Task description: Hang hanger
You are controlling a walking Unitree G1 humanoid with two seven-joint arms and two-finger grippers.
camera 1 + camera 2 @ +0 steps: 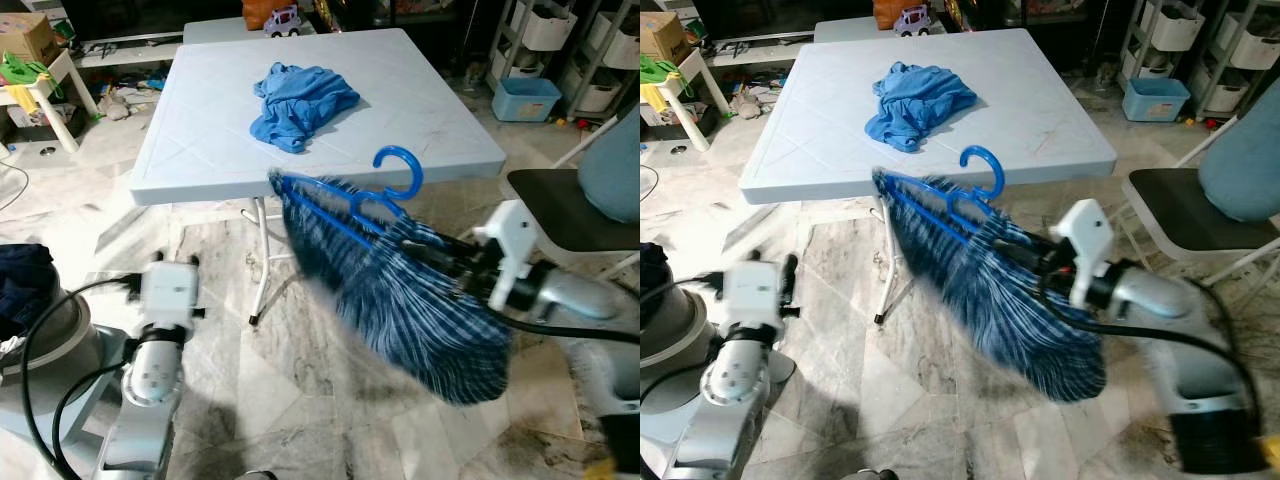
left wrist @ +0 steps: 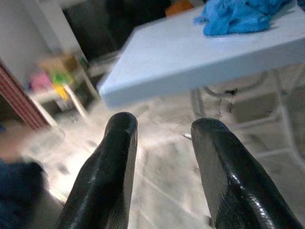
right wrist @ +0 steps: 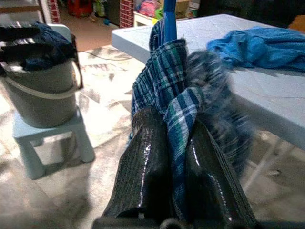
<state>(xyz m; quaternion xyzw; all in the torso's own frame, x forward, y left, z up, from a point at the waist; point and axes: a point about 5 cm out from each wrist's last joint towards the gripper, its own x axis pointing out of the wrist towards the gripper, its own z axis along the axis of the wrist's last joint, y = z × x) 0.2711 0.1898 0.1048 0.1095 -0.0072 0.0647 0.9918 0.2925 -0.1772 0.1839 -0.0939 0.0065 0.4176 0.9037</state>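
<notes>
A blue plastic hanger [image 1: 372,198] carries a blue plaid garment [image 1: 415,305], motion-blurred, in the air in front of the pale blue table [image 1: 200,140]. My right gripper [image 1: 440,250] is shut on the plaid garment and hanger; in the right wrist view its fingers [image 3: 147,167] pinch the plaid cloth [image 3: 178,119]. A crumpled light blue garment [image 1: 300,100] lies on the table top. My left gripper [image 2: 162,143] is open with nothing in it, low at the left, pointing toward the table's edge [image 2: 190,71].
A grey bucket [image 3: 40,90] holding dark clothes stands on a small stool [image 3: 52,138] at my left. A chair [image 1: 570,215] with a black seat is on the right. Shelves with bins [image 1: 545,30] and clutter line the back; the floor is marble.
</notes>
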